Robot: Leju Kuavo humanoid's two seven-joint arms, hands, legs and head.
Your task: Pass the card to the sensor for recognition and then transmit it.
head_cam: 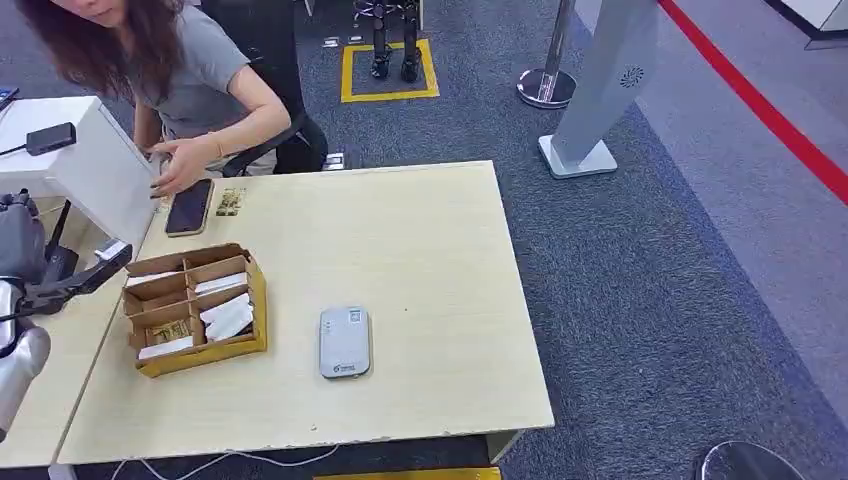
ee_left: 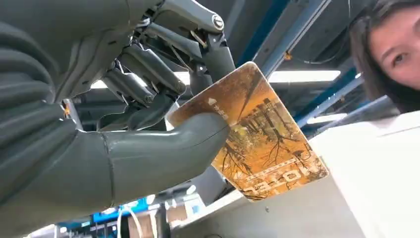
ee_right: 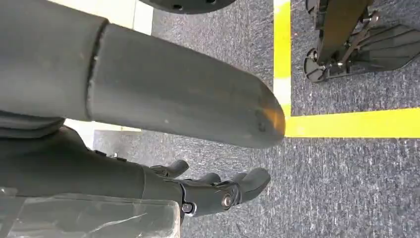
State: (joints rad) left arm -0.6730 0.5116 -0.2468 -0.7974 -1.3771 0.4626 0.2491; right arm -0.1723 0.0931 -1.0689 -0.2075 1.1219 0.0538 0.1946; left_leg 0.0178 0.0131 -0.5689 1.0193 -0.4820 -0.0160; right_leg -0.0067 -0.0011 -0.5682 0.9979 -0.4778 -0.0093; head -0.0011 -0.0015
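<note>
Here the left hand (ee_left: 148, 124) pinches the orange card (ee_left: 262, 139) between thumb and fingers; the right hand (ee_right: 218, 191) hangs empty, fingers apart.

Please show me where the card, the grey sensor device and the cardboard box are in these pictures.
card (ee_left: 257, 139): left wrist view, on the middle of its orange printed face.
sensor device (head_cam: 345, 341): head view, on the centre of its grey top.
cardboard box (head_cam: 258, 300): head view, on its side wall facing the sensor.

We are observing the grey-thumbed left hand (ee_left: 148, 114) pinching an orange printed card (ee_left: 257, 134); the dark-fingered right hand (ee_right: 218, 191) is hanging, fingers apart, holding nothing.
</note>
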